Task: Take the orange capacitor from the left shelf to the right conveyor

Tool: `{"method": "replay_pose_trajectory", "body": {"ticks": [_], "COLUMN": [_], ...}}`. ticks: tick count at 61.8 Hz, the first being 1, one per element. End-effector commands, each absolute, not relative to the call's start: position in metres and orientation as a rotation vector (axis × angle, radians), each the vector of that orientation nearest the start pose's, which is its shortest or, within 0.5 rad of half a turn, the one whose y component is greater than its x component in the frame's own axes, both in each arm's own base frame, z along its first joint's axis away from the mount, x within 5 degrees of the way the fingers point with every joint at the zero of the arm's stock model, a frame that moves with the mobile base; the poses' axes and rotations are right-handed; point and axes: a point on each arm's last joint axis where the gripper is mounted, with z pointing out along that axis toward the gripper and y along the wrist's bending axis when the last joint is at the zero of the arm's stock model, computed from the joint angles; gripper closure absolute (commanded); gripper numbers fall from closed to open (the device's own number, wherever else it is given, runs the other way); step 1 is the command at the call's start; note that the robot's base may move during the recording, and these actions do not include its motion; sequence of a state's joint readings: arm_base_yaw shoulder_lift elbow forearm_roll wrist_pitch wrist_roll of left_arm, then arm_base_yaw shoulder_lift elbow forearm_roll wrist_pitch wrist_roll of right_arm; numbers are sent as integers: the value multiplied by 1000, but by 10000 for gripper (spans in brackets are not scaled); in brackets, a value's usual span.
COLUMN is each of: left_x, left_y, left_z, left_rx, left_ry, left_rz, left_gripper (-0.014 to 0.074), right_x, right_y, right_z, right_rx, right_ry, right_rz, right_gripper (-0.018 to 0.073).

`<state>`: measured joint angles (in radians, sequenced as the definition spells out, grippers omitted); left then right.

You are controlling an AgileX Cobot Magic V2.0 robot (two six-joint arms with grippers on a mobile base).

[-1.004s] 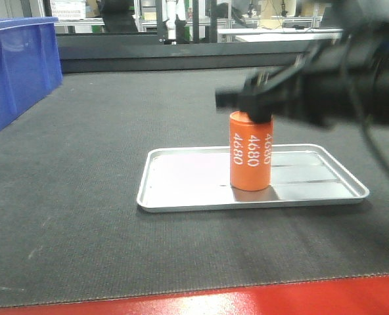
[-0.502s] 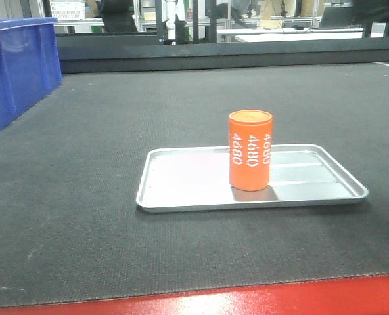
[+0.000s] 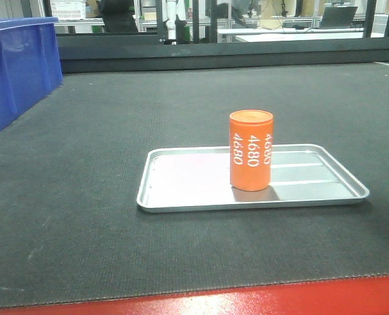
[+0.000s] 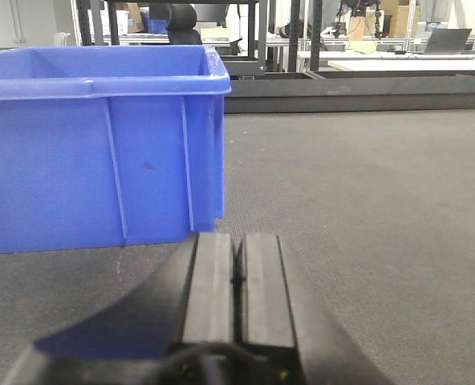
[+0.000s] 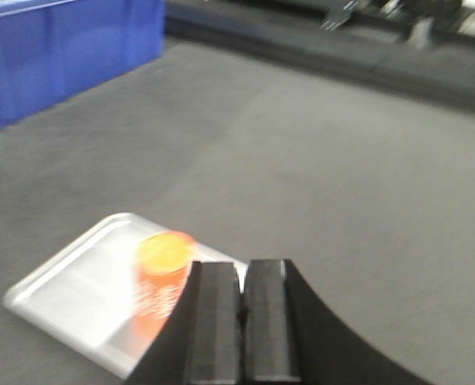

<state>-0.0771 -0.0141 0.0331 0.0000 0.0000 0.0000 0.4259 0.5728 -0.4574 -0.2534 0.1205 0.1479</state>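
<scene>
The orange capacitor (image 3: 250,151) stands upright on a small silver tray (image 3: 181,178), which lies on the dark grey conveyor belt (image 3: 83,197) with a red front edge (image 3: 247,298). No gripper touches it. In the right wrist view my right gripper (image 5: 242,263) is shut and empty, above and beside the blurred capacitor (image 5: 161,277) and the tray (image 5: 69,293). My left gripper (image 4: 237,237) is shut and empty, low over the belt (image 4: 366,200). The left shelf is out of view.
A blue plastic bin (image 3: 14,65) stands at the belt's far left; it takes up the upper left of the left wrist view (image 4: 101,152), ahead and left of the left gripper, and shows in the right wrist view (image 5: 61,48). Frames and benches lie beyond the belt.
The right arm, blurred over the capacitor's top one second ago, has pulled away up and right, out of the front view. The capacitor stays standing on the tray.
</scene>
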Motion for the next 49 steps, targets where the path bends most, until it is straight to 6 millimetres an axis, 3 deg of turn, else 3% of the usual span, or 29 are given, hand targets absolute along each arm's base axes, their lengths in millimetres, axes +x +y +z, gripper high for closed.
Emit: {"method": "replay_pose_trajectory", "body": {"ticks": [1, 12, 20, 30, 41, 45, 49], "left_x": [56, 56, 56, 56, 56, 56, 56], "left_y": [-4, -4, -4, -4, -4, -4, -4], "left_z": [213, 213, 213, 213, 213, 213, 213], "left_rx": [52, 52, 52, 52, 52, 52, 52], "left_ry": [1414, 1414, 1414, 1414, 1414, 1414, 1414], "left_rz": [-70, -70, -70, -70, -70, -70, -70], "left_gripper": [701, 701, 701, 701, 701, 701, 701], "right_x": [116, 101, 73, 54, 52, 53, 54], "right_y": [42, 13, 2, -1, 4, 6, 6], "right_z": [332, 341, 336, 288, 227, 214, 214], "right_rx": [-381, -140, -63, -24, -2, -20, -13], "right_ry": [1512, 1475, 1495, 1518, 1404, 1365, 1392], "right_rz": [157, 53, -15, 11, 128, 144, 137], "right_gripper": [507, 507, 507, 507, 507, 507, 507]}}
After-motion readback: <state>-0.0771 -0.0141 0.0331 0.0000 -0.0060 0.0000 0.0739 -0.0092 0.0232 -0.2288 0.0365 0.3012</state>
